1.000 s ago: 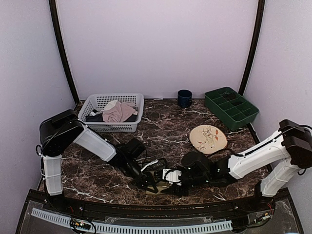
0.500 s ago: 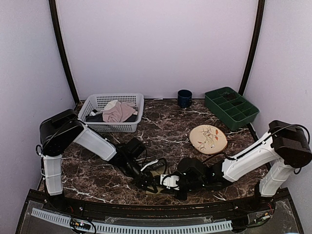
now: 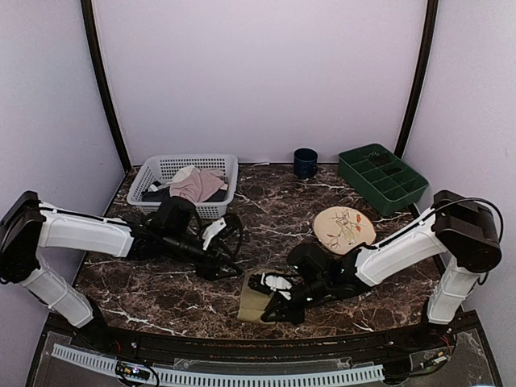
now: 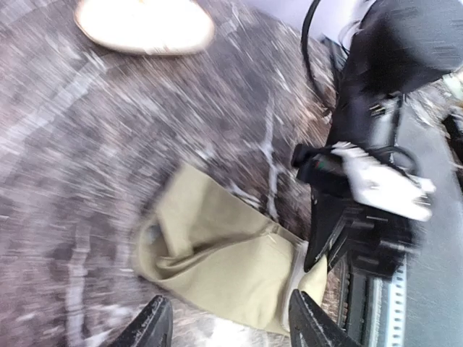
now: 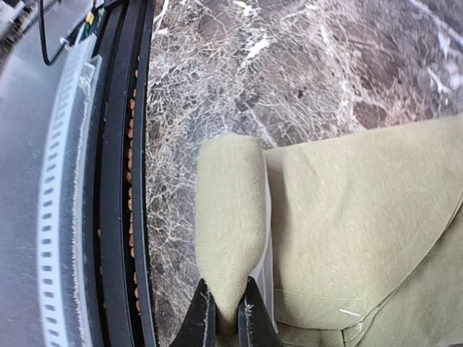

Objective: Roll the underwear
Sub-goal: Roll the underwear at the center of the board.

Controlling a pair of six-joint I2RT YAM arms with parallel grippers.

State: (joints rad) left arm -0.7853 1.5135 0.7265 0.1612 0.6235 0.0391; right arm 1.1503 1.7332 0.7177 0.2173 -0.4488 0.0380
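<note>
The underwear [image 3: 251,305] is a partly rolled olive-khaki bundle near the table's front edge; the cloth [image 4: 231,260] shows a strip of cream waistband. My right gripper [image 3: 268,300] is at its right end. In the right wrist view that gripper [image 5: 226,318] is shut on a rounded fold of the underwear [image 5: 347,217]. My left gripper [image 3: 230,260] hangs up and to the left of the bundle, apart from it. In the left wrist view the left gripper [image 4: 228,325] stands open above the cloth, holding nothing.
A white basket [image 3: 185,211] with a pale pink garment and a dark one stands at the back left. A dark blue cup [image 3: 305,162] and a green compartment tray [image 3: 355,173] stand at the back. A round plate [image 3: 344,228] lies right of centre. The black front rail [image 5: 126,217] runs beside the bundle.
My left gripper has opened, let go of the underwear and drawn back to the left. My right gripper has shut on a fold of the cloth and moved down a little.
</note>
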